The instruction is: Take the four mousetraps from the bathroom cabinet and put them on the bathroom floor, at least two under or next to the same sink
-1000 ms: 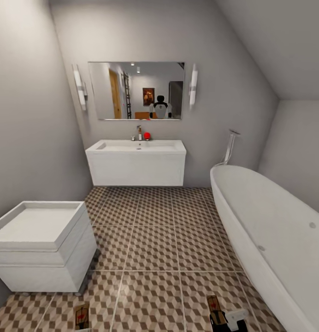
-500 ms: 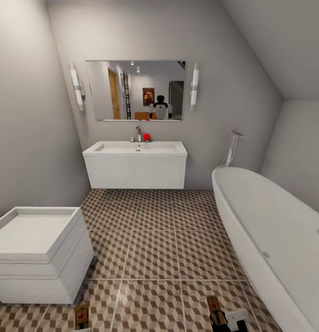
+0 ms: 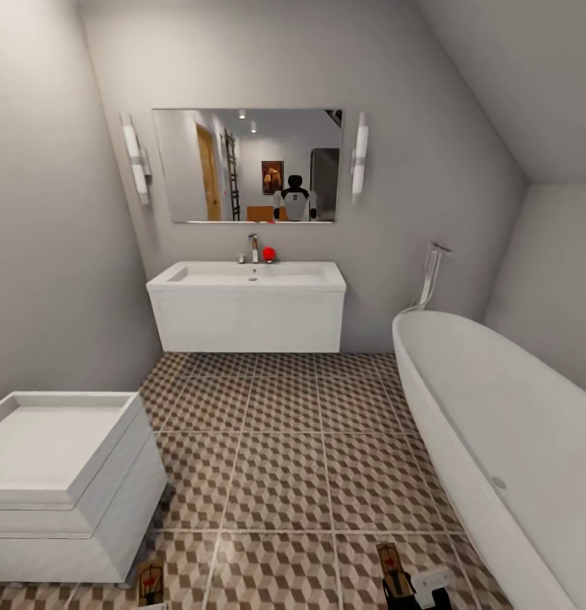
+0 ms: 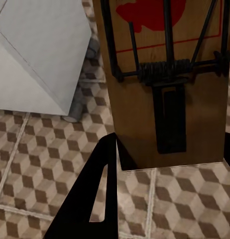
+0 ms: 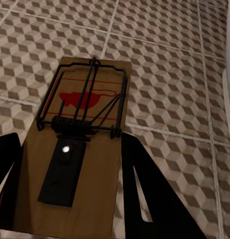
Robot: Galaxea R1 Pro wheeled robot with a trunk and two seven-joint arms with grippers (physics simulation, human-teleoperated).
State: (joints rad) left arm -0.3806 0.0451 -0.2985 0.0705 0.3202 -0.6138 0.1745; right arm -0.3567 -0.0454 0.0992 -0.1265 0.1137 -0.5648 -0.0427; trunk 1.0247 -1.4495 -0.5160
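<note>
The right pincer (image 3: 403, 585) grips a mousetrap (image 3: 389, 557) low over the bathroom floor (image 3: 280, 440); at near left sits another trap (image 3: 150, 581), the sink (image 3: 246, 275) far ahead. The left pincer (image 4: 160, 164) clamps its mousetrap (image 4: 167, 84) above the tiles (image 4: 40, 149). The right trap (image 5: 77, 154) sits between the fingers (image 5: 150, 199).

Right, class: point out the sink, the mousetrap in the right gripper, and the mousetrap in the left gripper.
sink (image 3: 242, 275): head view, basin rim.
right gripper's mousetrap (image 5: 97, 164): right wrist view, bare wooden board.
left gripper's mousetrap (image 4: 137, 119): left wrist view, wooden board.
</note>
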